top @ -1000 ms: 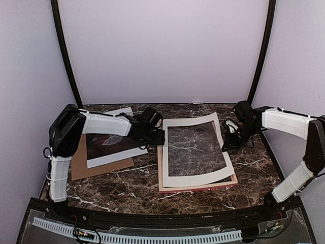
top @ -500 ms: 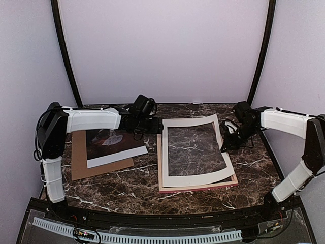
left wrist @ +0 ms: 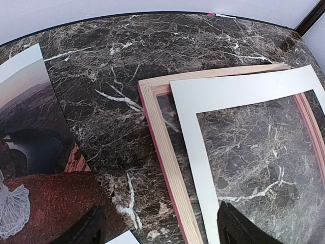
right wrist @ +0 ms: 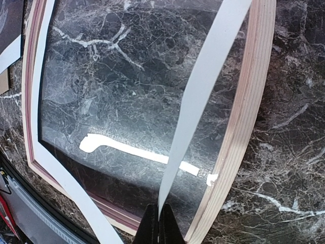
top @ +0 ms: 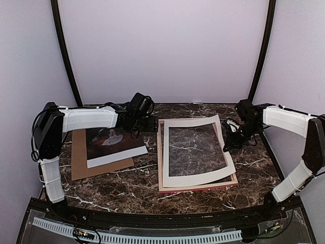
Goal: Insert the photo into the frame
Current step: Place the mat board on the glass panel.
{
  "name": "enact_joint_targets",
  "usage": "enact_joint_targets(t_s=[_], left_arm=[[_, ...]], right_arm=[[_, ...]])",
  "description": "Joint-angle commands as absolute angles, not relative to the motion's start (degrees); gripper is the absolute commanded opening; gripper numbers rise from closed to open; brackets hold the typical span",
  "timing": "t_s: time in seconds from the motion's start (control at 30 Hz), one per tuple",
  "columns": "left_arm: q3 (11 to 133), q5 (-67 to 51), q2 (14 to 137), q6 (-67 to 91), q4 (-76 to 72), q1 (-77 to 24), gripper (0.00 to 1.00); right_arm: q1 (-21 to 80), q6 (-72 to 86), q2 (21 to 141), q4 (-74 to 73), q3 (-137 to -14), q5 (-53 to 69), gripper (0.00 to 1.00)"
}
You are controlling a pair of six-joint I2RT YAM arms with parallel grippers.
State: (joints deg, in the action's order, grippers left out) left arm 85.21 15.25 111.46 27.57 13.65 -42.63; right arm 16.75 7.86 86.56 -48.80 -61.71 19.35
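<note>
Lying face up on cardboard [top: 78, 162] at nine o'clock, the photo [top: 114, 147] is judged light, limp, easily creased; its white six-o'clock border is best pinched. The left hand [top: 151, 124] is spread, empty; the right hand [right wrist: 160, 223] is clamped on the white mat [top: 195, 178] over the frame [left wrist: 163, 147].

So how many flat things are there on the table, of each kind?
White-bordered dark printed photo: 1
Brown cardboard board: 1
Pink-and-wood rectangular picture frame: 1
White paper mat border: 1
Total: 4
</note>
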Motion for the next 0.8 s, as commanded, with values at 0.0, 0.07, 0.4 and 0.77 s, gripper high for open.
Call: enact_joint_targets(t_s=[0.0,0.07,0.4,0.77], left_arm=[[84.21,15.86,108.51,26.72,15.01,-42.47,0.78],[84.28,15.60,108.67,26.61,14.95,-42.50,0.79],[84.21,15.67,108.77,26.19,15.55,-42.50,0.78],[83.89,15.77,109.19,26.10,15.67,-42.49,0.79]], right_arm=[[16.38,6.75,85.96,-50.50,-63.14,19.36,0.00],[16.35,6.69,86.81,-50.09,-63.59,19.11,0.00],[14.86,5.34,91.13,-50.49,-68.22,17.59,0.00],[14.86,10.81,89.38,-43.60,-62.10,19.43,0.00]])
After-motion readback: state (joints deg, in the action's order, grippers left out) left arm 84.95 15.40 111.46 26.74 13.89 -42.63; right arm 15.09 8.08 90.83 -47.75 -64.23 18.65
